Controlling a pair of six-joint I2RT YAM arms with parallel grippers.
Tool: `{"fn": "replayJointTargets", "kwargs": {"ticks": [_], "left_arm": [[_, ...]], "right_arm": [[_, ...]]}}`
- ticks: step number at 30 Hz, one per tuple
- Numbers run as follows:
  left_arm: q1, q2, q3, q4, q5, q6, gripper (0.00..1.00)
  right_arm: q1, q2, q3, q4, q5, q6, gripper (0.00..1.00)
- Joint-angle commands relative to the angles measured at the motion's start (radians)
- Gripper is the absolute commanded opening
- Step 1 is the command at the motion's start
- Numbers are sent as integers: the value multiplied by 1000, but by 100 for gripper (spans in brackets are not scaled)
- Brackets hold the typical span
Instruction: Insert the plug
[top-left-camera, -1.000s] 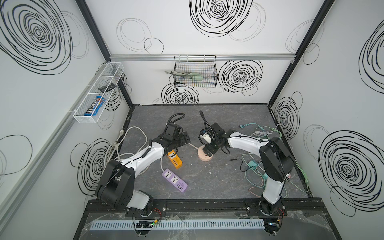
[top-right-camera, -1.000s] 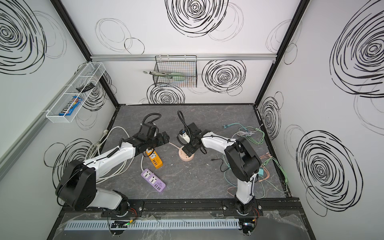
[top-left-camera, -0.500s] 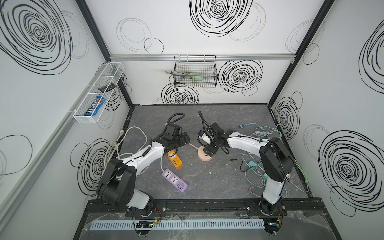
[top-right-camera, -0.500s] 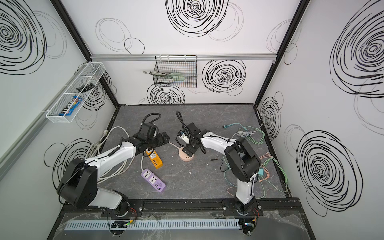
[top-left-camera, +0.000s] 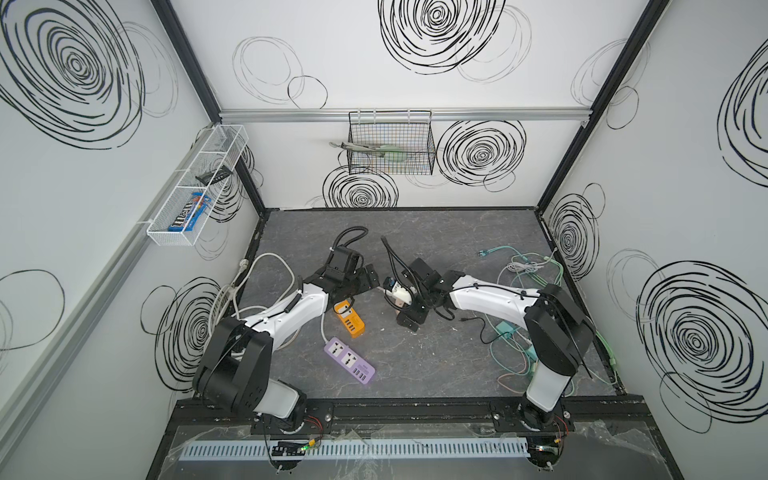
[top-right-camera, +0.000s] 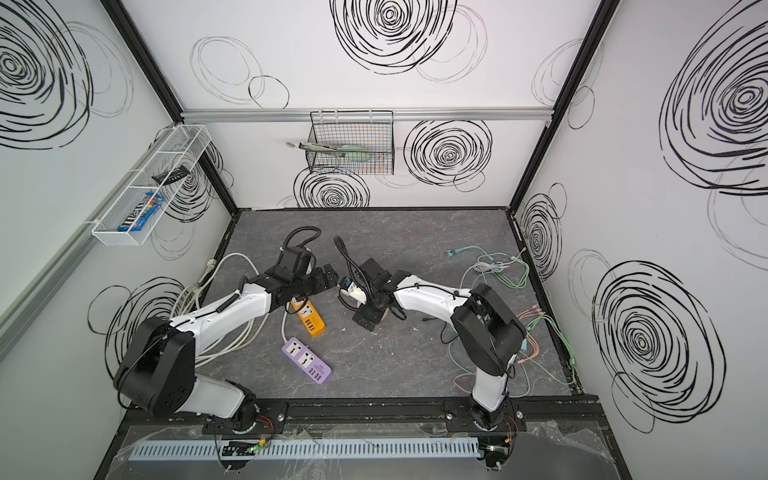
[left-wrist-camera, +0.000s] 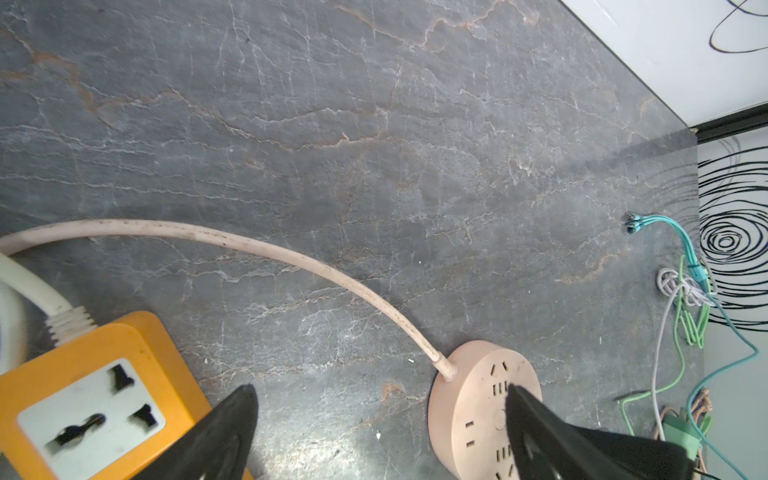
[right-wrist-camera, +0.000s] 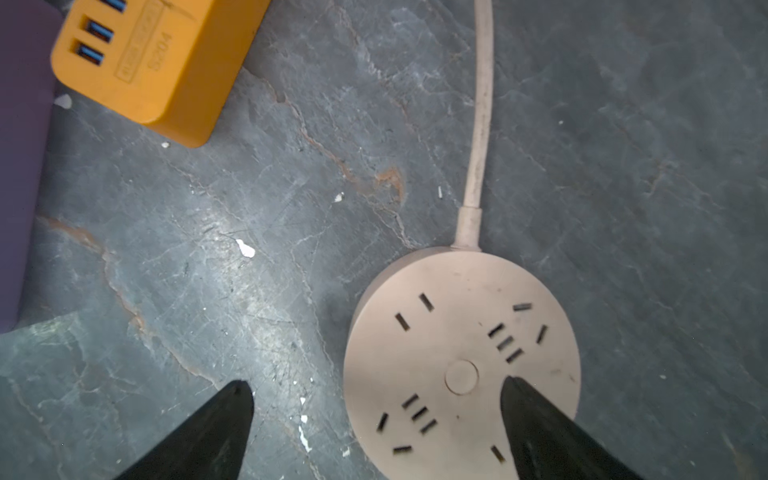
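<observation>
purple power strip (top-left-camera: 349, 360) lying nearest the front | orange power strip (top-left-camera: 350, 320) sitting just behind it | left gripper (left-wrist-camera: 379, 388) hanging between the orange one and round pink socket (right-wrist-camera: 457, 353), fingers spread, empty | right gripper (right-wrist-camera: 375, 380) hovering over that socket's edge, fingers spread wide, empty | plug: can't tell which bit it is, white-blue block (top-left-camera: 398, 293) showing just beside right gripper
</observation>
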Motion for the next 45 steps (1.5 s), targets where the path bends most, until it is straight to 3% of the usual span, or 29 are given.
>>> {"fn": "replayJointTargets", "kwargs": {"ticks": [1, 9, 18, 28, 38, 45], "left_arm": [[13, -13, -19, 31, 0, -5, 96], [29, -20, -30, 22, -22, -16, 96], [38, -7, -11, 8, -21, -15, 96], [36, 32, 25, -9, -10, 5, 96], [-17, 35, 42, -14, -60, 5, 96], [-74, 38, 71, -12, -98, 7, 96]], "right_arm": [[13, 27, -16, 16, 124, -24, 97], [-42, 60, -29, 72, 302, -52, 97], [-123, 127, 24, 73, 253, -92, 97], [-170, 171, 91, 48, 215, -16, 97], [-175, -17, -22, 92, 100, 121, 97], [-190, -206, -174, 217, 180, 296, 97]]}}
